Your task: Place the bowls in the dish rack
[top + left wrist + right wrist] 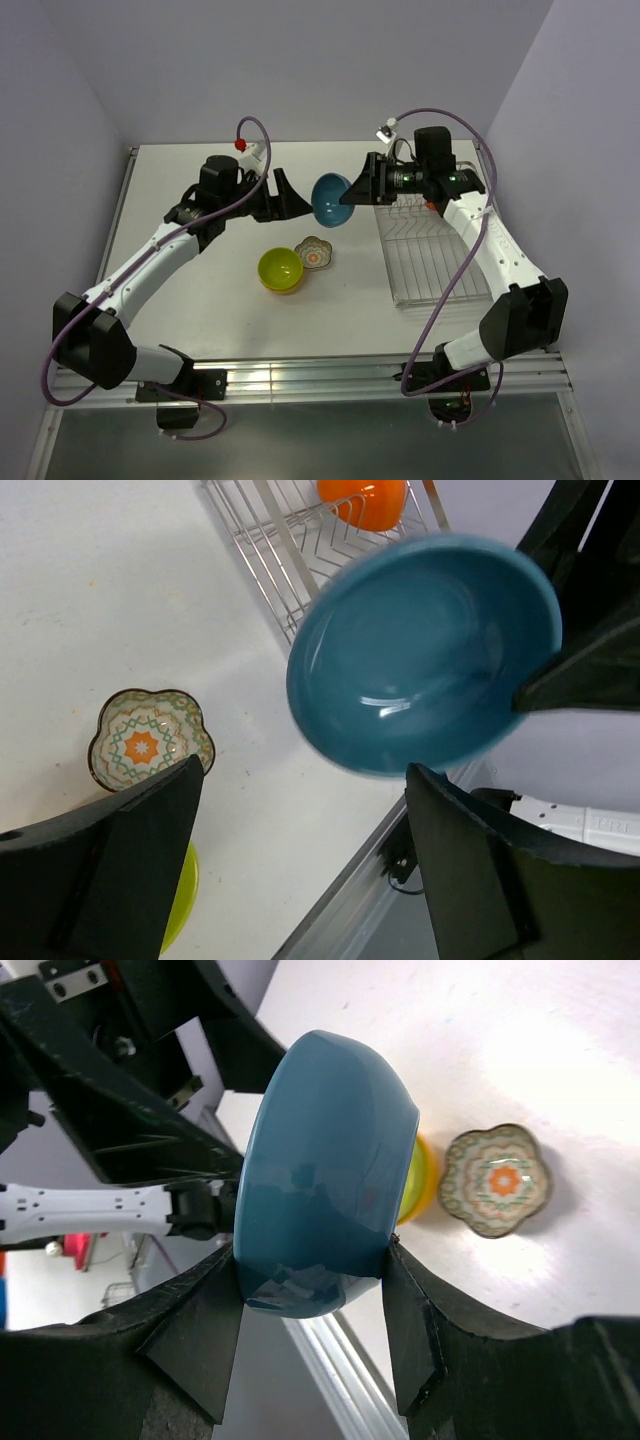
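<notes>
**Blue bowl** (pixel 320 1160): smooth and high-gloss, with sharp highlights inside and out. Whether it is plastic or glazed ceramic cannot be told.
**Orange bowl** (pixel 365 500): smooth and glossy, with a bright highlight.
**Lime-green bowl** (pixel 280 269): smooth, with a soft sheen.
**Scalloped dish** (pixel 150 738): glazed look, a patterned inner face and a dark shiny rim.
**Dish rack** (pixel 425 262): bare silver metal wire, bright and polished.
**Worktop** (pixel 190 200): matt white and smooth, with faint specks and scuffs.
**Jaws of left gripper** (pixel 302 770) **and right gripper** (pixel 312 1250): matt black, plastic-looking, with faint layered ribbing.
**Left arm** (pixel 150 260) **and right arm** (pixel 495 250): smooth white plastic shells with matt black joint housings.
**Cables** (pixel 60 340): purple, with a smooth, slightly shiny sheath.
</notes>
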